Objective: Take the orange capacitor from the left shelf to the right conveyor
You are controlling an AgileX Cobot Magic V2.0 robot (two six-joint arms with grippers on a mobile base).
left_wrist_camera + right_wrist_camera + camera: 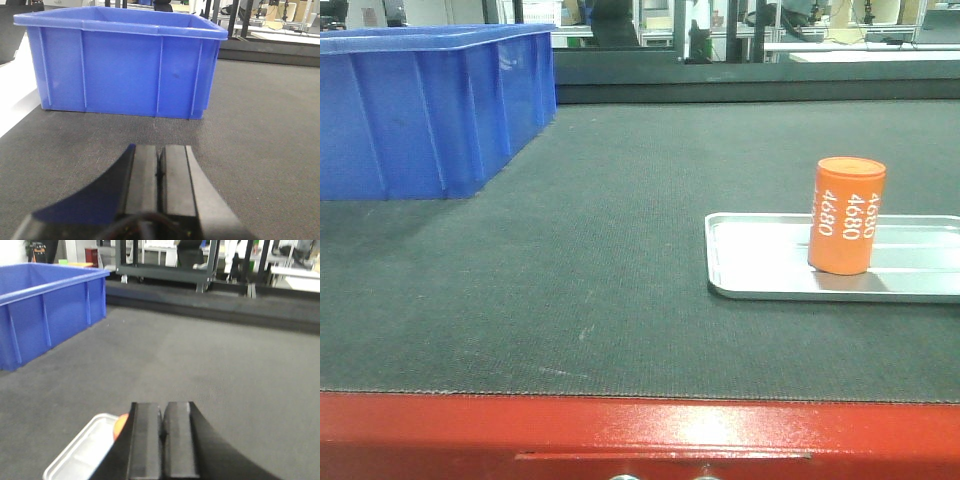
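The orange capacitor (847, 215) stands upright near the middle of the silver tray (740, 270), upon the right conveyor (570, 260). Both my left gripper (159, 172) and right gripper (162, 427) are pressed together, empty; I judge the placing finished, only retreat remains.

We read only one marking: white "4680", printed three times running up the side of the orange capacitor (846, 216), which stands upright in the silver tray (760, 280).
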